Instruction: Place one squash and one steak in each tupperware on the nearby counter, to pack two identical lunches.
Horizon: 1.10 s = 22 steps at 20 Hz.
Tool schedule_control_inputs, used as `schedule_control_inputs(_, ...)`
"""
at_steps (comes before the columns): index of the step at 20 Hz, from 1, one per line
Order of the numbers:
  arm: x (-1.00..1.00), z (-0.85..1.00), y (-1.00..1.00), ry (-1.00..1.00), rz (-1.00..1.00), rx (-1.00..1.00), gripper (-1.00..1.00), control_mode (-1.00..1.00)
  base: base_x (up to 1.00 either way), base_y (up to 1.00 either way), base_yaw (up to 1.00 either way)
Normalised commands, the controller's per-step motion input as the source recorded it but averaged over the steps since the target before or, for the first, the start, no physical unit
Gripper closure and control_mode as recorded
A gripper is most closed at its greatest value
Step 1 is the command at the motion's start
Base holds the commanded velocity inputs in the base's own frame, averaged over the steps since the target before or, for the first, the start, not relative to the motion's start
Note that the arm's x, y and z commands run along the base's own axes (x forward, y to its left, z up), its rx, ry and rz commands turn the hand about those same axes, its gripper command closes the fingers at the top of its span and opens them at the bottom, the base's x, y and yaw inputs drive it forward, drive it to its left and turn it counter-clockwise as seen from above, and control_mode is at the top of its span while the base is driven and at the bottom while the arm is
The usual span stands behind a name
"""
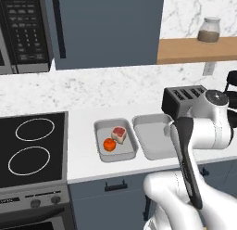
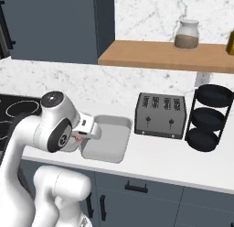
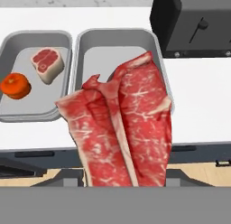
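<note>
Two tupperware stand near the counter (image 1: 88, 164) front edge: left tupperware (image 1: 102, 152) holds one squash (image 1: 109, 144) and one thick steak (image 1: 119, 134); right tupperware (image 1: 150, 148) is empty. The gripper (image 3: 124, 182) pinches one flat steak (image 3: 122, 128).

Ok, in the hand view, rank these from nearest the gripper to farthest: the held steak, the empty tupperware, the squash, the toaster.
1. Held steak, in the gripper itself.
2. Empty tupperware, just behind the steak.
3. Squash, in the left tupperware, beside the other steak.
4. Toaster, at the back right. Squash and toaster are close to call.
</note>
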Motion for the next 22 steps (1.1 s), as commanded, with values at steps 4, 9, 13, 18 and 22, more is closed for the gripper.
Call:
schedule_control_inputs(4, 0.75, -0.31, -0.08, 0.04, 0.0, 0.0, 1.0, -1.0, 0.0, 0.0, 0.0)
schedule_control_inputs(9, 0.97, -0.63, -0.06, 0.08, 0.03, -0.04, 1.0, -1.0, 0.0, 0.0, 0.0)
schedule_control_inputs(13, 1.0, -0.6, -0.21, 0.1, 0.04, -0.02, 1.0, -1.0, 0.0, 0.0, 0.0)
schedule_control_inputs(18, 0.97, -0.28, -0.32, 0.08, 0.02, 0.0, 1.0, -1.0, 0.0, 0.0, 0.0)
schedule_control_inputs(22, 0.81, -0.21, -0.05, 0.1, 0.0, 0.0, 1.0, -1.0, 0.0, 0.0, 0.0)
